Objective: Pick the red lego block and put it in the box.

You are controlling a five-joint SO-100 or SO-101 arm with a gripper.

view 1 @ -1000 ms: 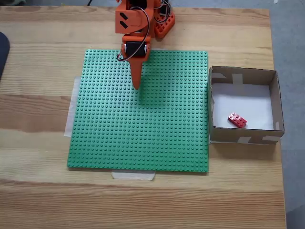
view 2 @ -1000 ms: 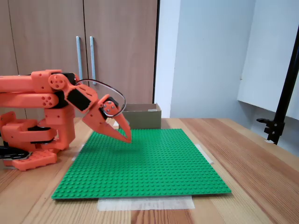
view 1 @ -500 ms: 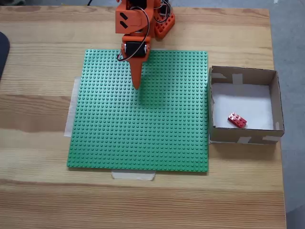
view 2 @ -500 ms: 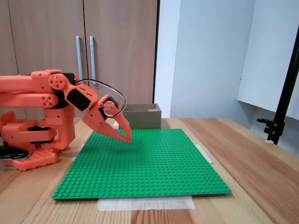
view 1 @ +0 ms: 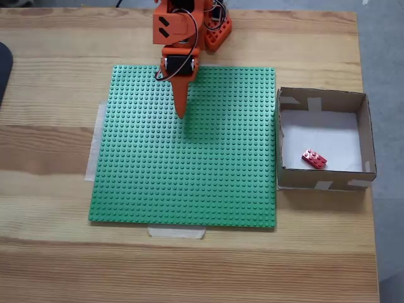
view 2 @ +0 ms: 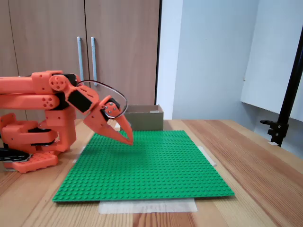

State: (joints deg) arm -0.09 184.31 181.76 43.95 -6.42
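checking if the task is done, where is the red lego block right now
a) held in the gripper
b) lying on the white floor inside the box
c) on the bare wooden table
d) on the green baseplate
b: in a fixed view from above, the red lego block lies on the white floor of the box, while the gripper hangs shut and empty over the green baseplate.

The red lego block (view 1: pixel 314 159), a small studded brick, lies flat and askew on the white floor of the box (view 1: pixel 365 132), near its front wall. The box, square, shallow brown cardboard with pale tape patches, sits open-topped on the table.
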